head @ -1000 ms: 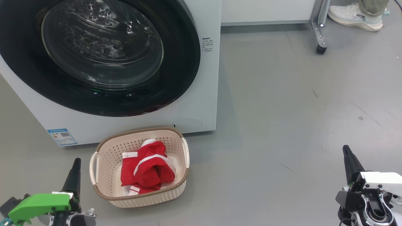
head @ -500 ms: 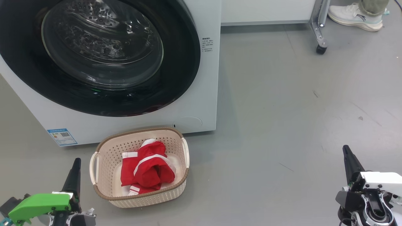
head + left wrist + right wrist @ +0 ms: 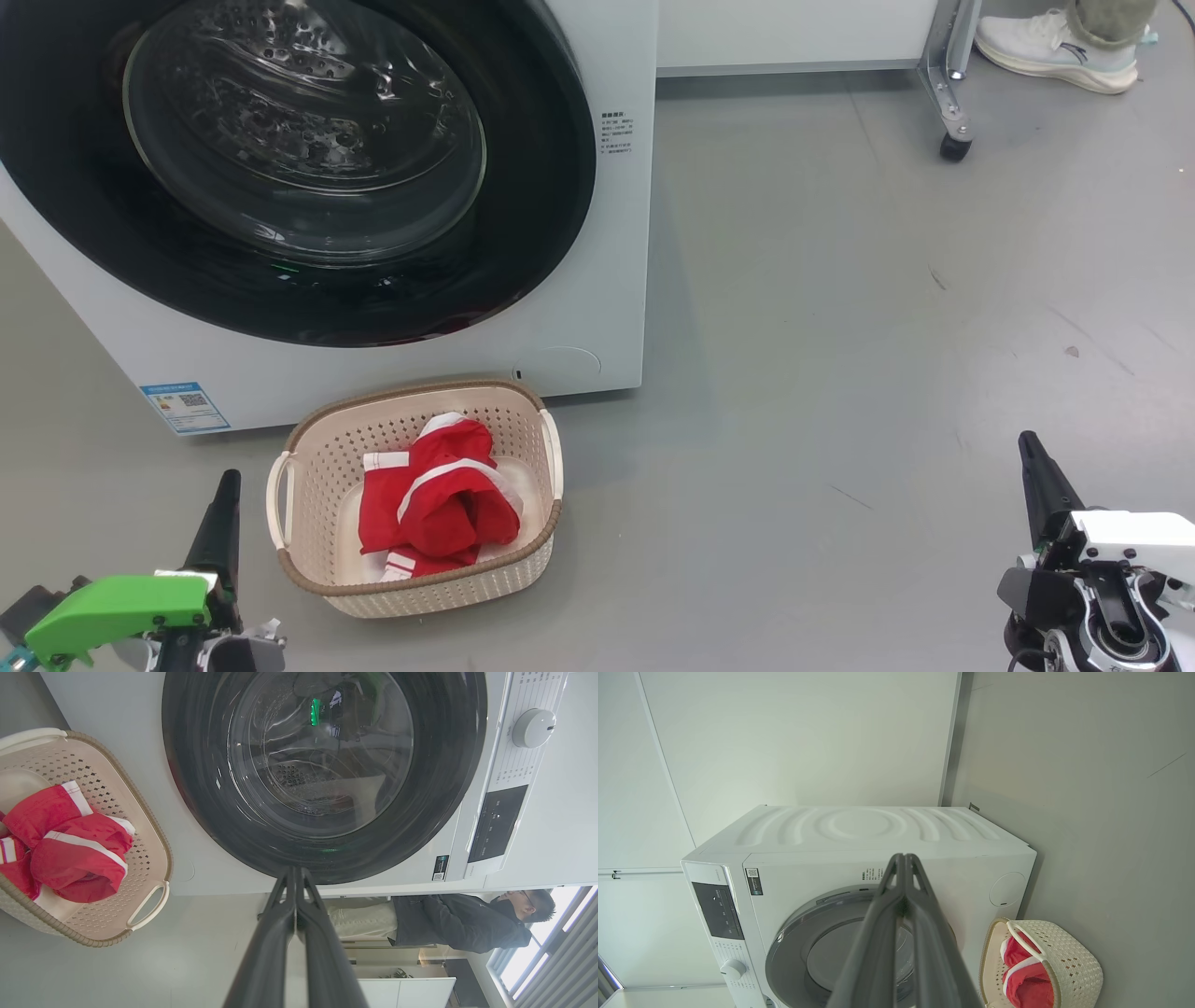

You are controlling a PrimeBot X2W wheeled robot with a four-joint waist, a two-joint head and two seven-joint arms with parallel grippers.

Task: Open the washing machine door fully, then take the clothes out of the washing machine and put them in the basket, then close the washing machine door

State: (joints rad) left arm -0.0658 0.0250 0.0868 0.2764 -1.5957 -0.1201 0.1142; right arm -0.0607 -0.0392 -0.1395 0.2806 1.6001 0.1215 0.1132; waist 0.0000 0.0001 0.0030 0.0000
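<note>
The white washing machine [image 3: 611, 243] [image 3: 107, 732] [image 3: 859, 830] stands at upper left in the head view. Its round black-rimmed door [image 3: 299, 168] [image 3: 322, 770] [image 3: 817, 947] lies shut against the front. Red clothes with white stripes [image 3: 434, 504] [image 3: 65, 844] [image 3: 1024, 975] lie bunched in the cream basket [image 3: 322, 448] [image 3: 149, 858] [image 3: 1069, 956] on the floor before the machine. My left gripper [image 3: 224, 481] [image 3: 295, 872] is shut and empty, just left of the basket. My right gripper [image 3: 1029, 443] [image 3: 903, 858] is shut and empty, far to the basket's right above bare floor.
Grey floor [image 3: 840, 308] spreads to the right of the machine. A metal frame leg on a caster [image 3: 952, 140] and a person's white shoe [image 3: 1055, 51] are at the far right. A person [image 3: 458, 919] in dark clothes appears beside the machine in the left wrist view.
</note>
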